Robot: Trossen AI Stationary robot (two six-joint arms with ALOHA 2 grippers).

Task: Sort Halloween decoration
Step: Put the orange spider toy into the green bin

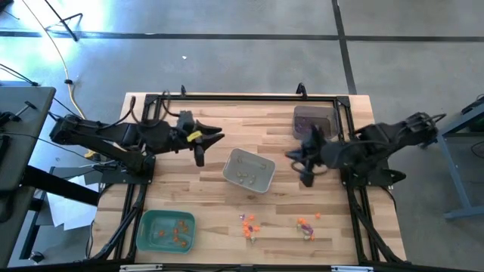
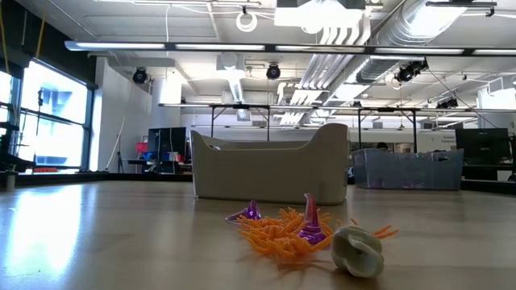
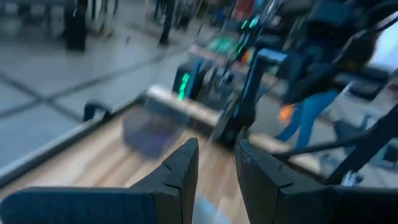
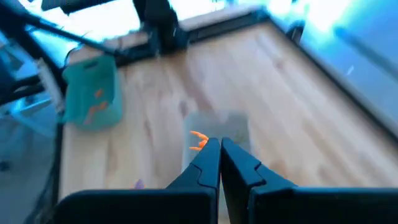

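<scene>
Halloween decoration pieces lie near the table's front edge: an orange spiky cluster (image 2: 278, 231), small purple cones (image 2: 311, 227) and a pale whitish piece (image 2: 359, 250); from above they form two little heaps (image 1: 249, 225) (image 1: 306, 224). My right gripper (image 4: 220, 142) hovers high over the table's right half (image 1: 290, 156), shut, with an orange trinket (image 4: 198, 141) at its tips. My left gripper (image 3: 216, 144) hangs raised over the table's left half (image 1: 218, 136), open, nothing between its fingers. My right gripper has the orange trinket (image 4: 199, 140) at the very ends of its shut fingers, and it sticks out to one side of the tips. The fingers slant downward, and the trinket is lifted clear of the table. Which part of it is pinched is too small to tell.
A grey tray (image 1: 248, 171) stands mid-table with a few pale pieces in it. A green tray (image 1: 166, 230) holding orange bits sits at the front left, and a dark tray (image 1: 314, 121) at the far right. A black frame (image 1: 242, 97) borders the table.
</scene>
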